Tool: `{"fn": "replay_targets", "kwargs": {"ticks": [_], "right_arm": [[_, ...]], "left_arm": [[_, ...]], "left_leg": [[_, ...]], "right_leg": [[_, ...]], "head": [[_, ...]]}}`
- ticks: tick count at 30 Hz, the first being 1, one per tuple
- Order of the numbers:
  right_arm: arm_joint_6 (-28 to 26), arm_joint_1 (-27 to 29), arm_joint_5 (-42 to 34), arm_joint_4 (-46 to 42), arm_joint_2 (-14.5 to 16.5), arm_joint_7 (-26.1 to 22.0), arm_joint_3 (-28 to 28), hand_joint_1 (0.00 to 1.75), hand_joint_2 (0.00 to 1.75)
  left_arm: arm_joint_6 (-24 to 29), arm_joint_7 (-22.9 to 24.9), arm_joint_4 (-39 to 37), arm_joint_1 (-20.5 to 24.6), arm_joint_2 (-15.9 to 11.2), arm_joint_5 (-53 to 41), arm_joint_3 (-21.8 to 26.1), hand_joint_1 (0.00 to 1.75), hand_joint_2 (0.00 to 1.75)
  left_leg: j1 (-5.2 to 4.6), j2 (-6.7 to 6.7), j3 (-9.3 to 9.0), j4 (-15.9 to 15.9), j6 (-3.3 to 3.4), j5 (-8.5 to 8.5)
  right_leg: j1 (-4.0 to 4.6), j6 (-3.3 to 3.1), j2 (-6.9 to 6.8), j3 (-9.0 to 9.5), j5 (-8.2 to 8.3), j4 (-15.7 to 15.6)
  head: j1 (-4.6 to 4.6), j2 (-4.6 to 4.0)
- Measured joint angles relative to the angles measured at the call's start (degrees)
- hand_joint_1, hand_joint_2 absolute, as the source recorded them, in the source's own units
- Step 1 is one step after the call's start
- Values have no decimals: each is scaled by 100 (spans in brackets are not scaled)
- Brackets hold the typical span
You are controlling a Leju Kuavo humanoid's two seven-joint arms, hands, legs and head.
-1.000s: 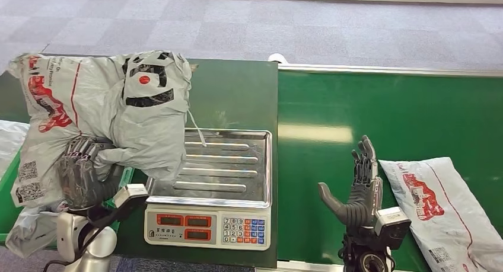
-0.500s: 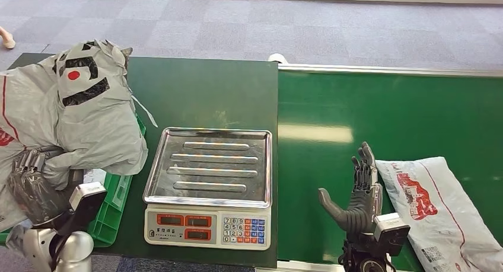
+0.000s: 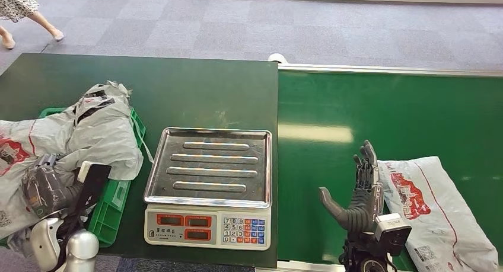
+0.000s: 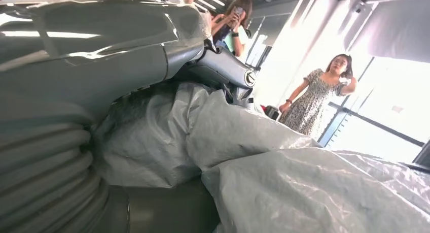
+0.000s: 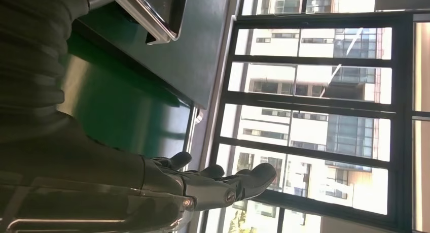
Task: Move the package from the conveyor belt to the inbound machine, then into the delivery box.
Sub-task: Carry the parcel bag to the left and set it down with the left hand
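Note:
A large crumpled grey package (image 3: 98, 136) with red and black print lies in the green delivery box (image 3: 115, 202) at the table's left end, spilling over its near edge. My left hand (image 3: 43, 189) grips the package's near side; in the left wrist view the fingers lie over the grey plastic (image 4: 253, 162). The inbound machine, a scale with a bare steel tray (image 3: 210, 165), stands beside the box. My right hand (image 3: 356, 192) is raised with fingers spread and holds nothing, just left of a second grey package (image 3: 436, 216) on the green conveyor belt (image 3: 385, 118).
The scale's keypad and displays (image 3: 207, 224) face the near edge. Dark green tabletop (image 3: 196, 88) stretches behind the scale. A person (image 3: 24, 11) walks on the grey floor at the far left; in the left wrist view other people (image 4: 314, 101) stand near windows.
My left hand has carried the grey package leftward off the scale and down into the green box. The second package has drifted slightly left on the belt. The right hand stays put.

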State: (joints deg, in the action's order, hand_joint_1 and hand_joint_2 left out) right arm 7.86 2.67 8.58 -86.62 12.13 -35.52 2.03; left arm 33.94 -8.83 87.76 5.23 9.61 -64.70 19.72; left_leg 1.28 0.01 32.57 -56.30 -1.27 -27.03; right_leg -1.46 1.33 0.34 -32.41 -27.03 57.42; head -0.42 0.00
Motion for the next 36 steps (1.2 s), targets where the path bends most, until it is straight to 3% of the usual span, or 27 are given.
{"fn": "replay_targets", "kwargs": {"ticks": [7,16,18,22,36], "right_arm": [[33,6,7,-43,0,1,-8,0,175],[58,30,13,-87,7,2,-45,0,175],[69,27,16,-87,9,5,-46,0,175],[77,12,18,-87,9,19,-46,0,175],[95,-5,26,-87,9,86,-57,0,175]], "left_arm": [[-243,327,-157,9,-125,-124,-96,175,175],[-107,515,-157,18,-286,-25,145,175,175],[-159,548,-127,19,-294,-29,218,164,175],[-303,595,-119,57,-301,-60,304,0,175],[-567,654,-142,175,-300,-225,327,0,175]], "left_leg": [[0,1,0,0,0,0],[0,1,1,0,0,0],[0,1,2,0,0,0],[0,1,2,0,0,0],[0,1,2,0,0,0]], "right_leg": [[0,0,1,0,0,0],[1,0,1,0,0,1],[0,0,1,0,0,1],[0,0,1,0,0,1],[0,0,1,-1,0,1]], "head": [[0,0],[0,0],[0,0],[0,0],[0,0]]}}
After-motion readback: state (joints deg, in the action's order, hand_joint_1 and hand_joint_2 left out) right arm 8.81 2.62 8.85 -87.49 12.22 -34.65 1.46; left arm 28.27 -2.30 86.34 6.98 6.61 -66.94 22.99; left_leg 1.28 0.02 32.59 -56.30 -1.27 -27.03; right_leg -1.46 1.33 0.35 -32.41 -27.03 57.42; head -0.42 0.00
